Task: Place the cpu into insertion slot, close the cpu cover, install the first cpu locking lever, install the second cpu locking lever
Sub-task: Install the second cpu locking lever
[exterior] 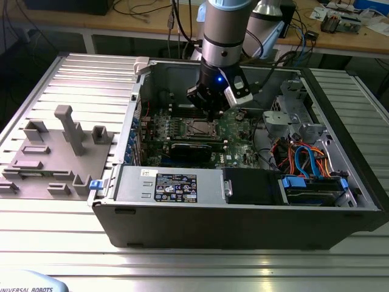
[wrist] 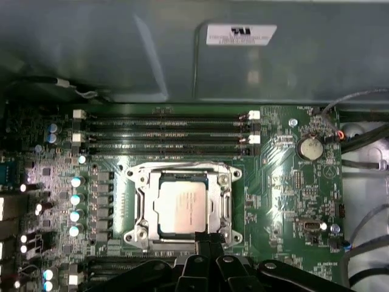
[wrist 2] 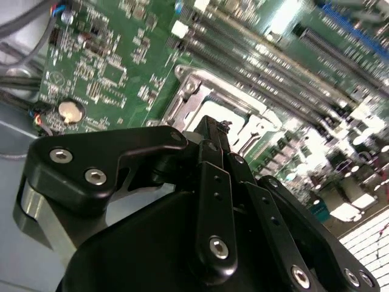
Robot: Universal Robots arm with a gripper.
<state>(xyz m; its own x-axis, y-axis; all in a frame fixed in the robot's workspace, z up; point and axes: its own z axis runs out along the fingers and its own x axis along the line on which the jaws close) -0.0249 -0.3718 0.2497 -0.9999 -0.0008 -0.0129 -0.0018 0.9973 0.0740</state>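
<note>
The cpu (wrist: 181, 207), a flat silver-grey square, lies in the insertion slot (wrist: 137, 236) on the green motherboard. The cpu cover (wrist: 223, 205), a thin silvery frame, lies flat around the chip. A thin wire lever (wrist: 176, 165) runs along one side of the socket. My gripper (wrist: 205, 238) hovers at the socket's edge, its black fingers (wrist 2: 213, 158) pressed together and shut on nothing I can see. In the exterior view the gripper (exterior: 211, 111) hangs just above the socket (exterior: 199, 128) inside the open computer case.
Memory slots (wrist: 164, 131) run beside the socket, and a coin battery (wrist: 310, 146) sits nearby. A long black graphics card (exterior: 193, 149), orange and blue cables (exterior: 301, 161) and the case walls (exterior: 243, 213) hem the arm in. A grey fixture tray (exterior: 55, 152) lies outside the case.
</note>
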